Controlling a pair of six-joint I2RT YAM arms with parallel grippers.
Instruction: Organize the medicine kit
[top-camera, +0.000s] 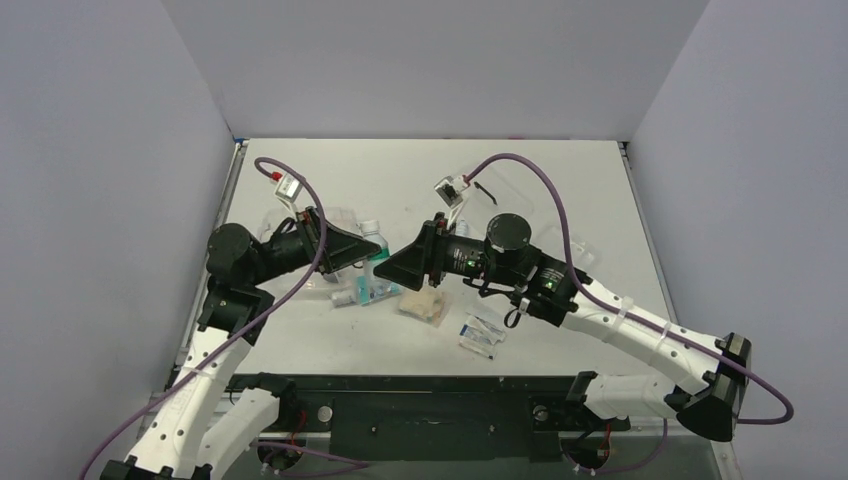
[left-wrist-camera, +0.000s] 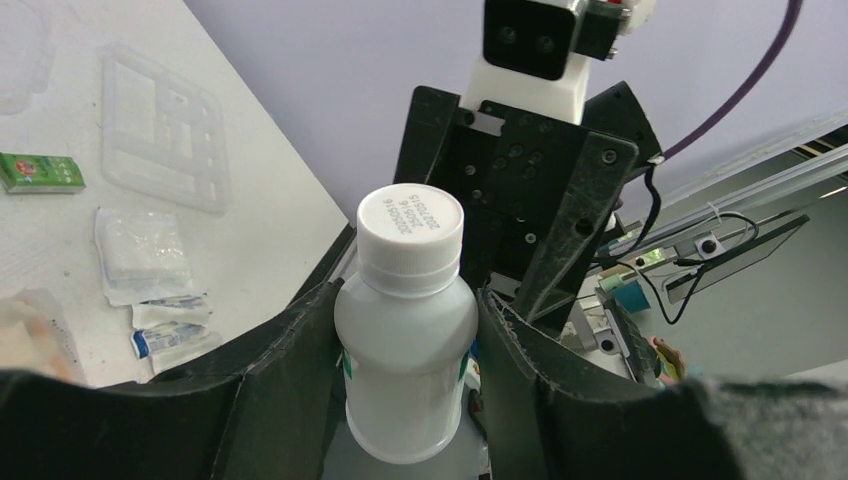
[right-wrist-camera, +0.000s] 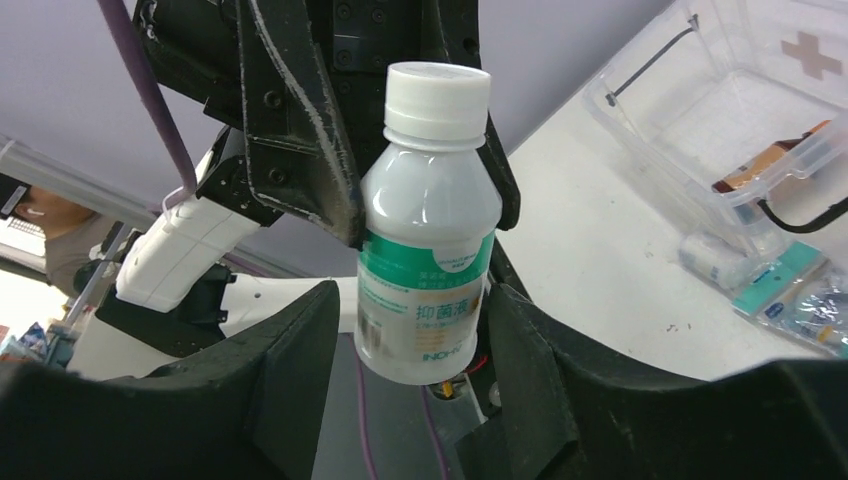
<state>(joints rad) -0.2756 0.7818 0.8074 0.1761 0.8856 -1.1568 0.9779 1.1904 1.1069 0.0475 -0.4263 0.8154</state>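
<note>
The left gripper (left-wrist-camera: 407, 305) clenches the white-capped bottle (right-wrist-camera: 428, 220), upright with its cap up. The right gripper (right-wrist-camera: 412, 295) brackets the bottle's base with slack jaws, a gap showing on one side, which reads as a hand-over between arms. Left of centre on the bench (top-camera: 400, 170), the medicine kit (right-wrist-camera: 812, 55) sits lidless, mouth up for loading. The left arm hides part of it.

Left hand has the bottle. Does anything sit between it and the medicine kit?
No. The right hand faces the bottle head-on, and its arm lies clear of the straight path to the medicine kit on the table's left side. Nothing visible blocks it.
</note>
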